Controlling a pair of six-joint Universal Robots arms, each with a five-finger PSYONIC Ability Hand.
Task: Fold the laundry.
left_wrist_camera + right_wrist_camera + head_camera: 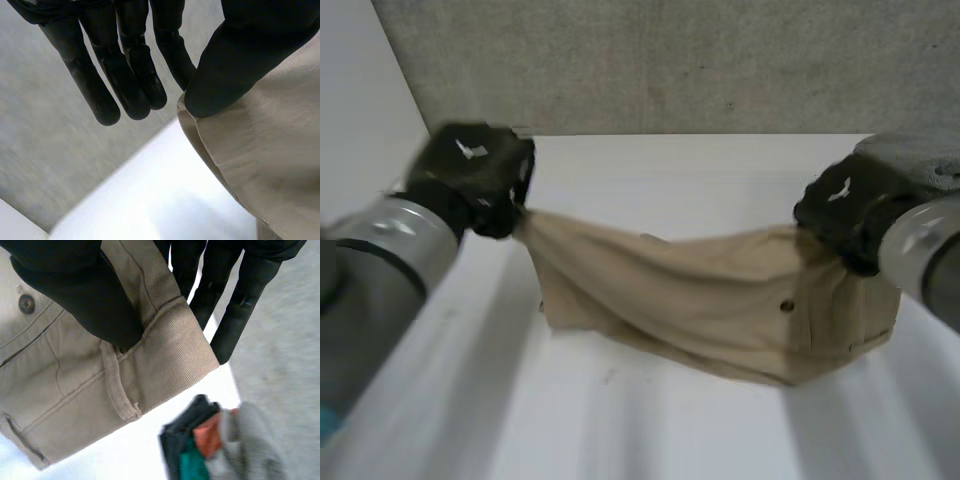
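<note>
A pair of tan trousers [700, 290] hangs stretched between my two hands, its lower fold resting on the white table [620, 430]. My left hand [475, 178] holds one end; in the left wrist view its thumb [235, 65] pinches the tan cloth [270, 150] against a finger while the other fingers [125, 75] stay straight. My right hand [848, 215] holds the other end. In the right wrist view its thumb [85, 295] presses the waistband [170, 340] against the fingers, near a belt loop and a button [26, 303].
A heap of other clothes [220, 445], grey, orange, teal and black, lies on the table beyond my right hand; its grey top [920, 158] is at the far right. A grey wall [670, 60] stands behind the table's back edge.
</note>
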